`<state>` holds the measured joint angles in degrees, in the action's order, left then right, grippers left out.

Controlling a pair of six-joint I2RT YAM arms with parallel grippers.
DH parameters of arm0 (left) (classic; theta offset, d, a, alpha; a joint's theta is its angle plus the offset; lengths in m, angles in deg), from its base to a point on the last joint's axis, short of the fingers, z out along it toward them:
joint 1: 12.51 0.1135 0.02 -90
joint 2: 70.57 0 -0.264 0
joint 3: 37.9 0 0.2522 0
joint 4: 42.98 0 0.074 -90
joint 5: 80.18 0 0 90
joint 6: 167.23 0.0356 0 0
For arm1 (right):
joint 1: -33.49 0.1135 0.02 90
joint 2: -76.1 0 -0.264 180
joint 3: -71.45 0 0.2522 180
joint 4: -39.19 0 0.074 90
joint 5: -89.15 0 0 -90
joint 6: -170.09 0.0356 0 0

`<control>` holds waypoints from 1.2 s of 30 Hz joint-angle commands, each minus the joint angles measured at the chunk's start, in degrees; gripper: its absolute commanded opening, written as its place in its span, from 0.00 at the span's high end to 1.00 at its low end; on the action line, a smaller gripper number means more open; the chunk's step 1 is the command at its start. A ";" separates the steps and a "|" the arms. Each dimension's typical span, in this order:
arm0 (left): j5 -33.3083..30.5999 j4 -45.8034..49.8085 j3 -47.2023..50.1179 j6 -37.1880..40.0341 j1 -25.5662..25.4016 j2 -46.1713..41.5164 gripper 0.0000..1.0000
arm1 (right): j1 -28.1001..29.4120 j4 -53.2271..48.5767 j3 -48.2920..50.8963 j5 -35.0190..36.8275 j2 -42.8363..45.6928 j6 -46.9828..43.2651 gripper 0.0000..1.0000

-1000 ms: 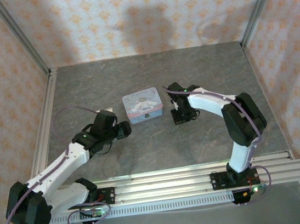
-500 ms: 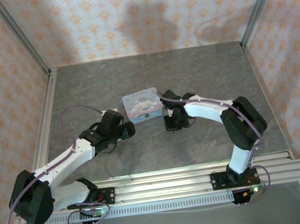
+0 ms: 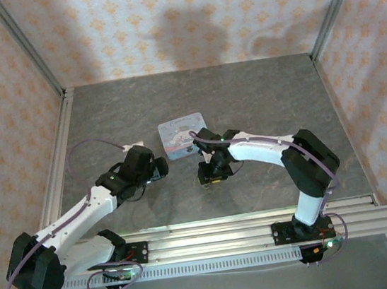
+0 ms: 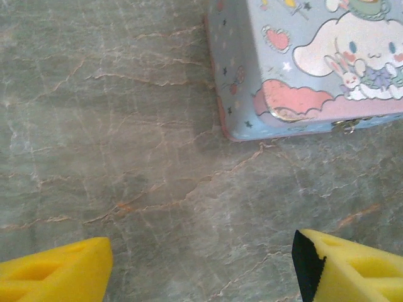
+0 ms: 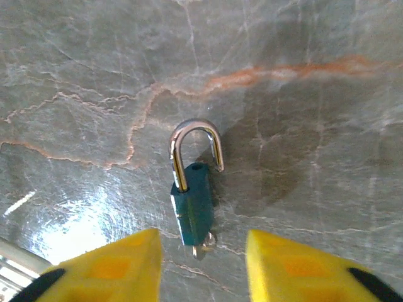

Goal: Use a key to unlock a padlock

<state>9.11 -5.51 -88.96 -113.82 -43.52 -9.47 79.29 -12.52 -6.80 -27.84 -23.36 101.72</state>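
My right gripper has swung in from beside the tin toward the near-left over the last second. Its jaws, closed a moment ago, now stand partly apart. Seen from my right wrist, the padlock lies on the table between my yellow fingers, with a gap on each side, so I judge that I have let it go and hold nothing. The shackle is up: one leg sits in the teal body, while the other hangs free beside it, clear of its hole. A small silvery piece pokes out at the body's near end; it is probably the key, though it is too small for me to be sure. From above, the lock itself is too small to pick out under my right gripper, which is just in front of the tin's near edge. My left gripper has hardly shifted and has opened a little wider; it is wide open and empty, hovering over bare table near the tin's near corner. With the shackle sprung and the lock set down, I take the unlocking itself to be done. All that may remain is pulling my arms back, and I must lift straight away so I do not knock the lock.
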 commanded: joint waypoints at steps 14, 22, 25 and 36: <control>-3.74 14.12 -13.25 14.91 12.07 -4.32 0.00 | -13.03 -3.06 -4.24 25.89 22.49 -6.78 0.18; -5.01 10.36 -21.59 27.74 16.41 4.26 0.00 | -17.23 15.17 5.31 58.91 27.89 -11.53 0.00; -6.12 5.64 -22.01 30.94 17.77 7.31 0.00 | -22.42 25.30 11.60 63.21 29.32 -9.84 0.00; -9.94 -31.32 -0.91 36.62 19.75 5.49 0.00 | -33.48 55.78 34.28 55.67 36.19 -19.53 0.00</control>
<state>3.99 -24.05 -92.71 -80.10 -24.13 -3.46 47.14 34.29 26.56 28.05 13.47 85.90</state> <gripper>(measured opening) 0.991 0.995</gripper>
